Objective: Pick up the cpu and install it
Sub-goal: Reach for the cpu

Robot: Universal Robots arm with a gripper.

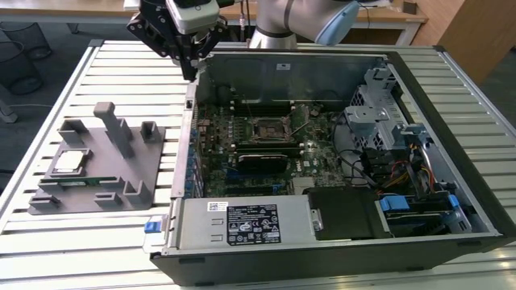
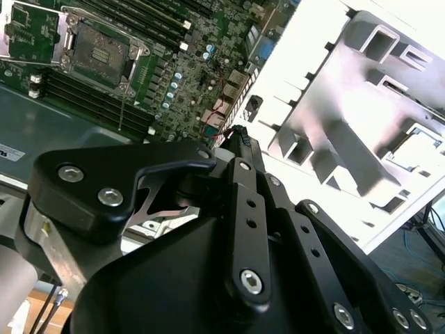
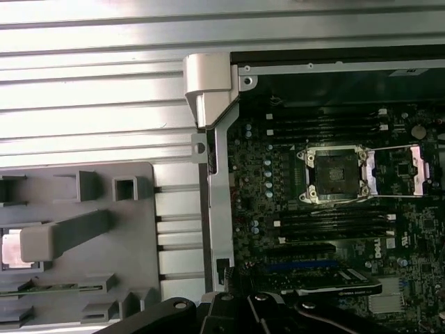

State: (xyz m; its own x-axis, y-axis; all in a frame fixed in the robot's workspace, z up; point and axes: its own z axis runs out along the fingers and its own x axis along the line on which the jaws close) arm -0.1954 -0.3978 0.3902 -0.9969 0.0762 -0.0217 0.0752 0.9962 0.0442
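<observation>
The cpu [image 1: 69, 162] is a small silvery square chip lying flat in a recess of the grey plastic fixture [image 1: 113, 181], on the exterior view's left; its edge [image 3: 10, 248] shows in the first wrist view. My gripper [image 1: 191, 72] hangs above the table by the back left corner of the open computer case [image 1: 187, 181], well behind the cpu. Its fingers [image 2: 240, 139] are shut with nothing between them. The black motherboard socket [image 1: 269, 128] lies inside the case with its metal frame [image 3: 396, 170] swung open.
A thin green memory stick [image 1: 81, 181] lies on the fixture in front of the cpu. Upright grey posts [image 1: 113, 127] rise from the fixture behind the chip. Drive cages and cables [image 1: 387, 145] fill the case's right side. The slatted table [image 1: 105, 241] lies around both.
</observation>
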